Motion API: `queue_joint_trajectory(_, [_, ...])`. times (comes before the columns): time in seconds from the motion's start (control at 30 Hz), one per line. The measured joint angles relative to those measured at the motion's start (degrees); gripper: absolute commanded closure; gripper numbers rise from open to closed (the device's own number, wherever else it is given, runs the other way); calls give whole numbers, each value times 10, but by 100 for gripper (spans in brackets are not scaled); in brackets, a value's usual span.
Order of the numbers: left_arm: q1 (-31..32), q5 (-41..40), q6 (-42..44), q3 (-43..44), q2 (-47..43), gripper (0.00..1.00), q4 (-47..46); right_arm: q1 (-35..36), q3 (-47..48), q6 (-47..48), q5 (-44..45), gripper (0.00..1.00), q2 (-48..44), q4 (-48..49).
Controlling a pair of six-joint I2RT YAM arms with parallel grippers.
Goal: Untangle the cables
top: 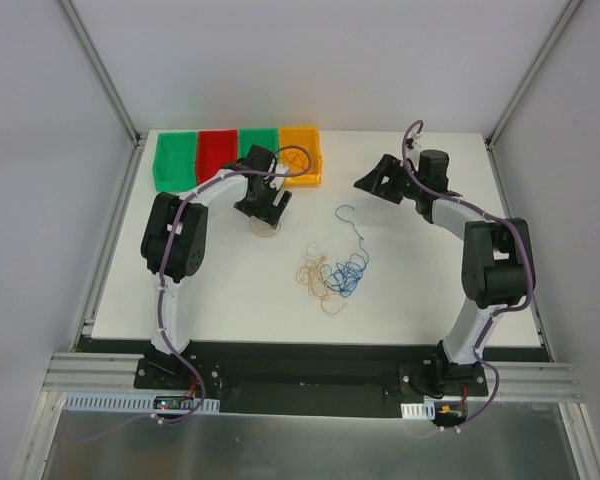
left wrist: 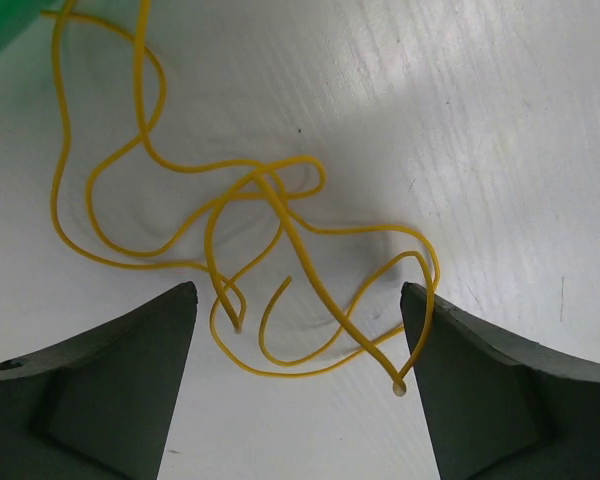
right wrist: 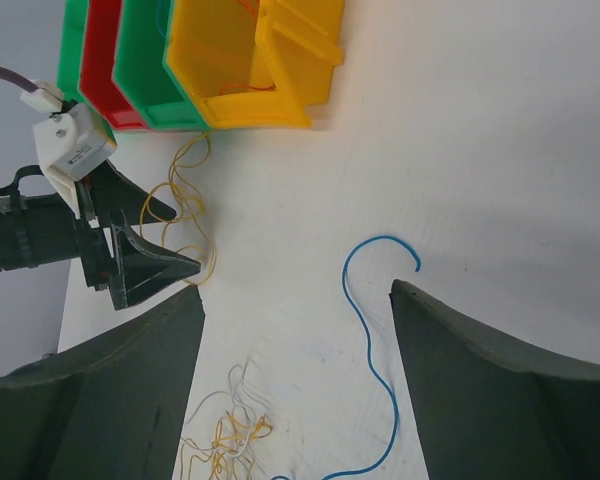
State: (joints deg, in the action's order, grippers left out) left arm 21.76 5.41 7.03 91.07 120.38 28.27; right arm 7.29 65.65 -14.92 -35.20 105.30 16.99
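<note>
A tangle of thin orange, white and blue cables (top: 332, 274) lies mid-table; one blue cable (top: 353, 225) trails up from it and shows in the right wrist view (right wrist: 365, 350). Yellow cables (left wrist: 260, 250) lie loose on the table under my left gripper (left wrist: 298, 330), which is open with the wires between its fingers, none held. In the top view this gripper (top: 267, 210) hovers just below the bins. My right gripper (top: 372, 183) is open and empty, above the table right of the blue cable; its fingers (right wrist: 480, 380) frame that cable from above.
Four bins stand in a row at the table's back left: green (top: 175, 160), red (top: 216, 152), green (top: 257, 142) and yellow (top: 302, 155), the yellow one holding some wires. Purple arm cables run along both arms.
</note>
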Motion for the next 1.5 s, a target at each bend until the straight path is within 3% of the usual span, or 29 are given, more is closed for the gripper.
queue_joint_trajectory(0.13, [0,-3,0,0,2,32,9,-1,-1,-3,-2,25,-5,14])
queue_joint_trajectory(0.23, [0,0,-4,-4,2,47,11,-1,-1,-6,-2,25,-5,17])
queue_joint_trajectory(0.4, [0,-5,-6,-10,2,90,12,-2,-2,-10,-2,26,-5,19])
queue_joint_trajectory(0.47, [0,-16,-5,-12,0,100,12,-3,-4,-10,-2,26,-5,21])
queue_joint_trajectory(0.77, [-11,-32,9,-27,-96,100,11,-4,-8,-11,-2,27,-5,25])
queue_joint_trajectory(1.0, [-79,-30,-22,45,-163,100,-37,-5,-8,-12,-2,27,-5,28])
queue_joint_trajectory(1.17, [-129,-9,-69,81,-154,100,-83,-5,-8,-14,-2,27,-5,29])
queue_joint_trajectory(1.5, [-157,28,-137,202,-7,100,-130,-7,-7,-14,-2,27,-4,30])
